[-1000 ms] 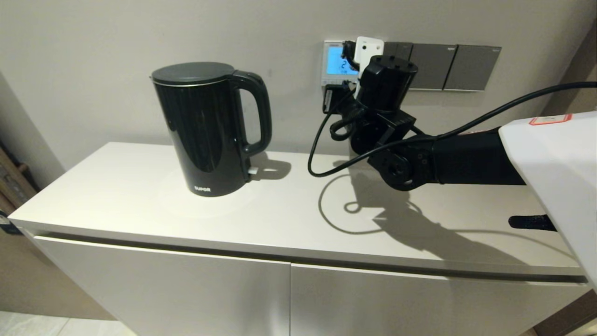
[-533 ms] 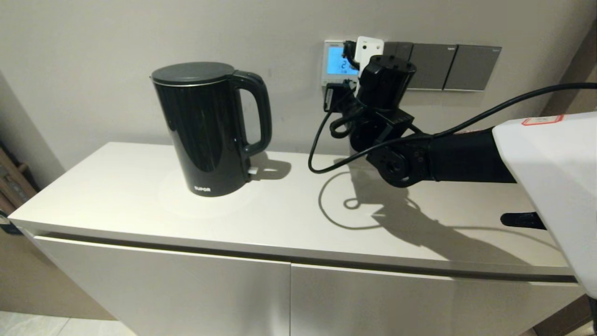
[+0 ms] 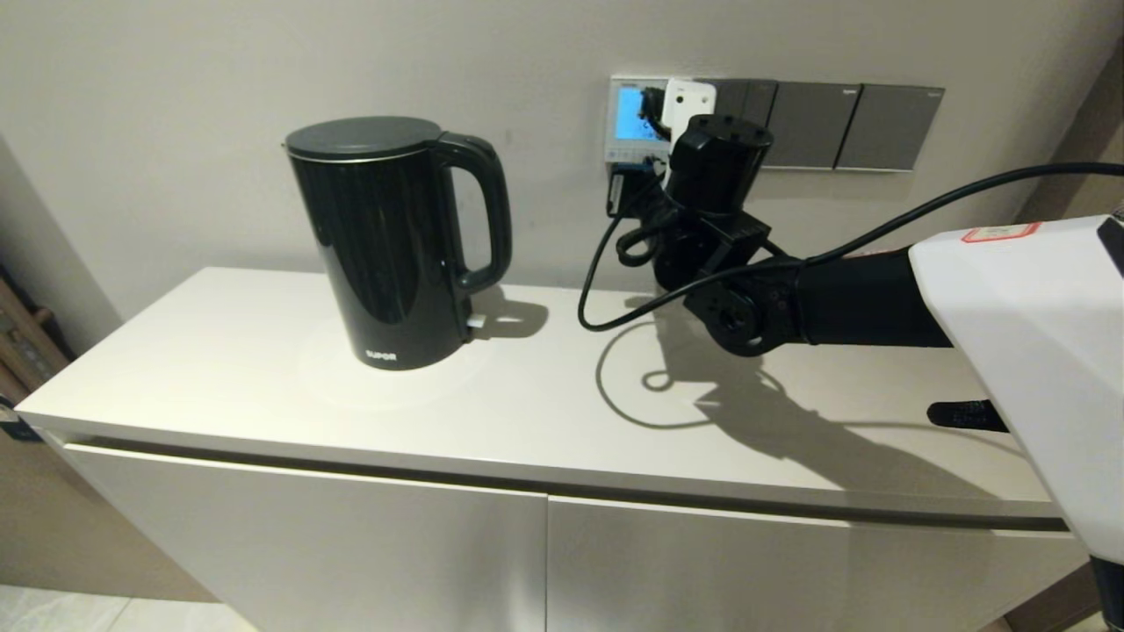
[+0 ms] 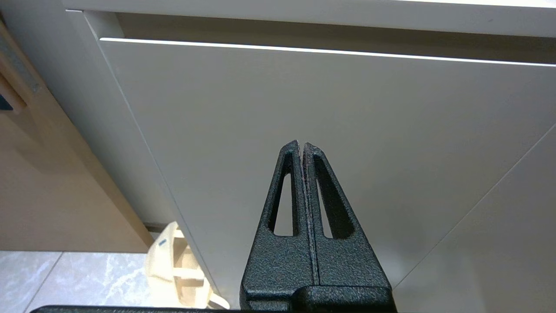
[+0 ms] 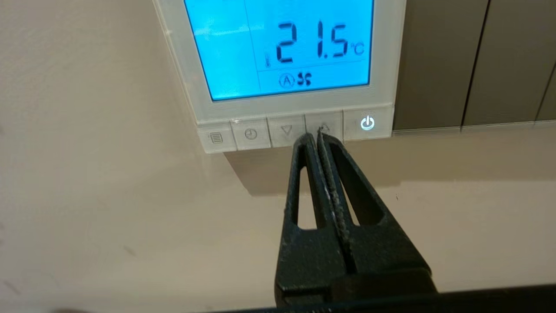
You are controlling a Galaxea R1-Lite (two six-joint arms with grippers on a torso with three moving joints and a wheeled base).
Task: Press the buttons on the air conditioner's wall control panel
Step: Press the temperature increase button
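Note:
The white wall control panel (image 5: 186,78) has a lit blue screen reading 21.5 °C; in the head view it (image 3: 620,114) is half hidden behind my right wrist. A row of small pale buttons (image 5: 252,134) runs along its bottom edge, with a lit power symbol at one end. My right gripper (image 5: 313,135) is shut and empty, its tips at the up-arrow button (image 5: 325,127), beside the down-arrow button (image 5: 286,130). In the head view its fingers are hidden by the wrist. My left gripper (image 4: 301,144) is shut and empty, parked low before a cabinet door.
A black electric kettle (image 3: 386,241) stands on the white cabinet top (image 3: 263,369), left of my right arm. Grey switch plates (image 3: 843,123) sit on the wall right of the panel. A black cable (image 3: 606,272) loops off my right wrist above the cabinet top.
My right arm has moved left and toward the wall, so its wrist now covers more of the blue screen. The left arm has not moved.

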